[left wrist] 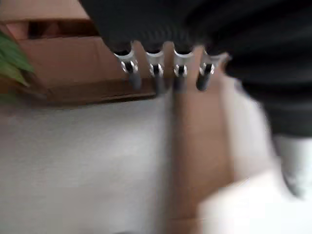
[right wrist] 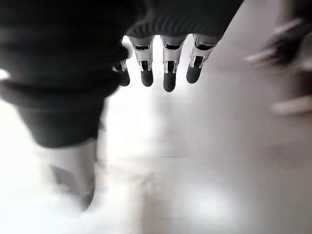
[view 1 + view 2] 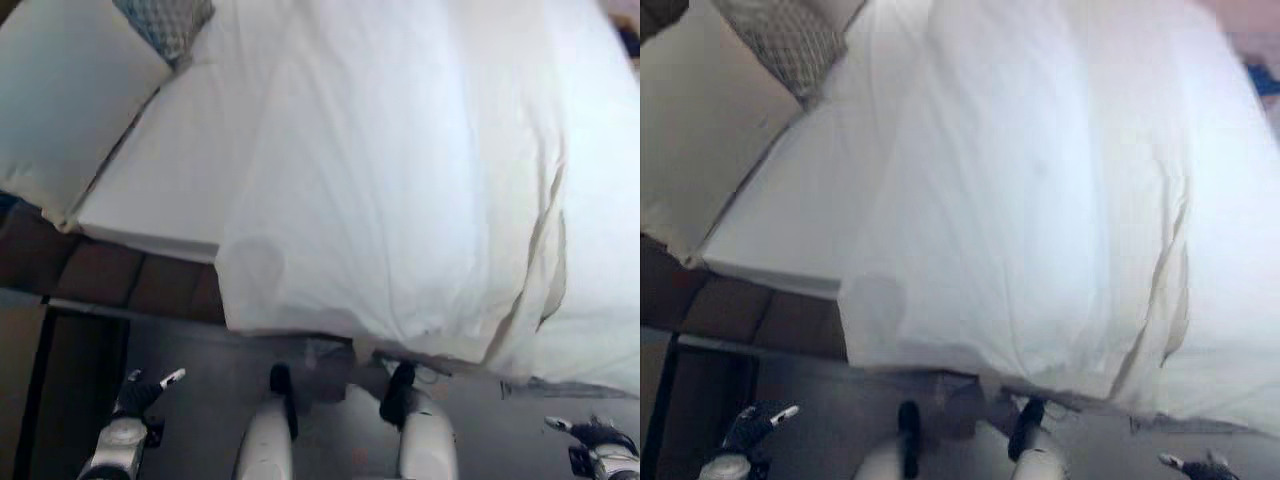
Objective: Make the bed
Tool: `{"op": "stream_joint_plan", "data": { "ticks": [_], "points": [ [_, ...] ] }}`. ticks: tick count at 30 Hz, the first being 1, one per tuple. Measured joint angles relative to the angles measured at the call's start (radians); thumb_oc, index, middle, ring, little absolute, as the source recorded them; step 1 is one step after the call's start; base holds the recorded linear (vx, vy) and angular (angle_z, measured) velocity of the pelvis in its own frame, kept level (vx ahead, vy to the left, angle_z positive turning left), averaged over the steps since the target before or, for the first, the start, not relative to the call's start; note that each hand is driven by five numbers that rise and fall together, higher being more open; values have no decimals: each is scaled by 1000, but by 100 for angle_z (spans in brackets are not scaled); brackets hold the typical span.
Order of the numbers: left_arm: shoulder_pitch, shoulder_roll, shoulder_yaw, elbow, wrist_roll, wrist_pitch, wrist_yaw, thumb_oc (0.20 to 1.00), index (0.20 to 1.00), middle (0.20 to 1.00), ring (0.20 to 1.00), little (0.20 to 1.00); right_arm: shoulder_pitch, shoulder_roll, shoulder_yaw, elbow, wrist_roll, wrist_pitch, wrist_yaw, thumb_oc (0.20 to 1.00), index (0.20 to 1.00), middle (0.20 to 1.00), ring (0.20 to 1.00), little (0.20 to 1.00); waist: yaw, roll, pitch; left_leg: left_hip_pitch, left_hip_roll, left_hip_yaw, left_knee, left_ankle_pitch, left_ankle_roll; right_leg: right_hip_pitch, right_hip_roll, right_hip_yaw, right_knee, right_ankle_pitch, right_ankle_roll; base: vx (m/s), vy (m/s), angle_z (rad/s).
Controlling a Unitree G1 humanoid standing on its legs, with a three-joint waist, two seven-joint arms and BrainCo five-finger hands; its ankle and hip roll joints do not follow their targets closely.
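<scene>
Standing at the near side of the bed, the robot looks down on a white duvet that covers most of the mattress and spills over the near edge, hanging toward the grey floor. The duvet lies fairly smooth in the middle, with a long crease and a folded ridge running down its right part. Its near left corner droops over the brown bed frame. To the left of the duvet a strip of white sheet lies bare, and at the far left a white pillow rests at the head of the bed. A grey patterned cushion sits just beyond the pillow, touching it.

Both hands hang low beside the robot, near the floor and well apart from the duvet. The left hand shows at the lower left, below the bed frame and clear of the bedding, with a silver finger pointing out to the right. In its wrist view the fingers run straight and side by side over the floor and frame, holding nothing. The right hand shows at the lower right, below the hanging hem of the duvet, not touching it. Its fingers are also extended and empty in its wrist view.
</scene>
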Motion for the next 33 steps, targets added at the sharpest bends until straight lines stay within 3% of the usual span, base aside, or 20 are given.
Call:
{"op": "stream_joint_plan", "data": {
  "ticks": [1, 3, 4, 6, 8, 10, 13, 16, 17, 19, 20, 22, 24, 26, 33],
  "points": [
    [52, -30, 42, -164, -48, -30, 14, 1000, 1000, 1000, 1000, 1000, 48, 37, -23, -179, 33, -9, -13, 1000, 1000, 1000, 1000, 1000, 0, 8, -24, 41, -1, 1, -29, 7, -5, 42, 15, -6, -29, 8, -1, 120, 32, 3],
    [68, -54, 60, -251, -120, -104, 27, 1000, 1000, 1000, 1000, 1000, 83, 55, 6, -301, 47, -74, -3, 1000, 1000, 1000, 1000, 1000, 4, 24, -96, 72, 4, 0, -67, 17, -7, 74, 31, -11, -66, 20, 3, 209, 38, -1],
    [60, -58, 61, -305, -150, -105, 27, 1000, 1000, 1000, 1000, 1000, 60, 62, 4, -333, 53, -77, -4, 1000, 1000, 1000, 1000, 1000, 5, 27, -127, 81, 4, 2, -80, 17, -8, 82, 32, -18, -78, 20, 5, 256, 42, 1],
    [73, -59, 55, -589, -212, -122, -9, 1000, 1000, 1000, 1000, 1000, 51, 94, 29, -564, 106, -112, 18, 1000, 1000, 1000, 1000, 1000, 3, 29, -177, 177, 7, 11, -139, 28, -12, 171, 52, -22, -138, 35, 14, 160, 35, -6],
    [24, -48, 20, -633, -214, -163, -53, 1000, 1000, 1000, 1000, 1000, 7, 95, 71, -602, 123, -150, 53, 1000, 1000, 1000, 1000, 1000, 2, 31, -265, 184, 6, 25, -162, 26, -14, 164, 54, -16, -154, 33, 20, 149, 39, -12],
    [-26, -42, -12, -616, -278, -172, -106, 1000, 1000, 1000, 1000, 1000, -35, 100, 94, -615, 173, -159, 96, 1000, 1000, 1000, 1000, 1000, 0, 35, -302, 204, -1, 30, -178, 30, -15, 176, 57, -8, -159, 37, 24, 111, 40, -14],
    [-73, -33, -87, -590, -334, -152, -167, 1000, 1000, 1000, 1000, 1000, -66, 98, 157, -611, 236, -155, 146, 1000, 1000, 1000, 1000, 1000, 0, 28, -305, 209, -2, 33, -182, 32, -14, 174, 59, -2, -163, 42, 23, -46, 32, -10],
    [-299, 23, -302, -523, -352, -127, -201, 1000, 1000, 1000, 1000, 1000, -279, 87, 373, -595, 257, -124, 184, 1000, 1000, 1000, 1000, 1000, 0, 13, -261, 93, -7, 38, -124, 44, -7, 55, 49, 25, -126, 65, 3, -285, 24, -13],
    [-357, 30, -335, -509, -352, -128, -200, 1000, 1000, 1000, 1000, 1000, -330, 89, 397, -595, 257, -125, 187, 1000, 1000, 1000, 1000, 1000, -3, 10, -248, 60, -6, 34, -104, 44, -7, 27, 43, 28, -116, 68, -1, -231, 27, -5],
    [-598, 1, -476, -422, -355, -129, -193, 1000, 1000, 1000, 1000, 1000, -546, 128, 472, -509, 266, -125, 185, 1000, 1000, 1000, 1000, 1000, -1, 16, -149, -45, -10, 19, -29, 45, -4, -64, 31, 42, -67, 81, -19, -200, 36, 0],
    [-642, -2, -502, -402, -355, -129, -193, 1000, 1000, 1000, 1000, 1000, -589, 134, 481, -480, 266, -123, 185, 1000, 1000, 1000, 1000, 1000, -1, 18, -130, -65, -10, 15, -19, 45, -3, -82, 28, 45, -63, 78, -17, -227, 24, -2],
    [-810, -7, -575, -317, -363, -131, -171, 1000, 1000, 1000, 1000, 1000, -761, 142, 516, -370, 295, -112, 153, 1000, 1000, 1000, 1000, 1000, -2, 29, -33, -163, -12, 8, 54, 42, -1, -178, 12, 64, 0, 78, -29, -227, 17, -2],
    [-872, -16, -594, -298, -364, -132, -157, 1000, 1000, 1000, 1000, 1000, -815, 136, 520, -358, 310, -109, 136, 1000, 1000, 1000, 1000, 1000, -3, 31, 11, -222, -18, -2, 92, 37, 2, -238, 2, 73, 44, 72, -38, -106, -4, 2],
    [-978, -34, -601, -252, -391, -134, -124, 1000, 1000, 1000, 1000, 1000, -920, 115, 537, -350, 342, -109, 110, 1000, 1000, 1000, 1000, 1000, -9, 33, 112, -362, -21, -21, 211, 16, 6, -380, -20, 112, 156, 50, -56, -92, -3, -1],
    [-1084, -65, -630, -201, -429, -135, -67, 1000, 1000, 1000, 1000, 1000, -1086, 108, 561, -317, 415, -115, 76, 1000, 1000, 1000, 1000, 1000, -3, 30, 163, -785, -7, -64, 574, -84, 0, -811, -61, 201, 506, -45, -106, -88, -31, -5]
  ]
}}
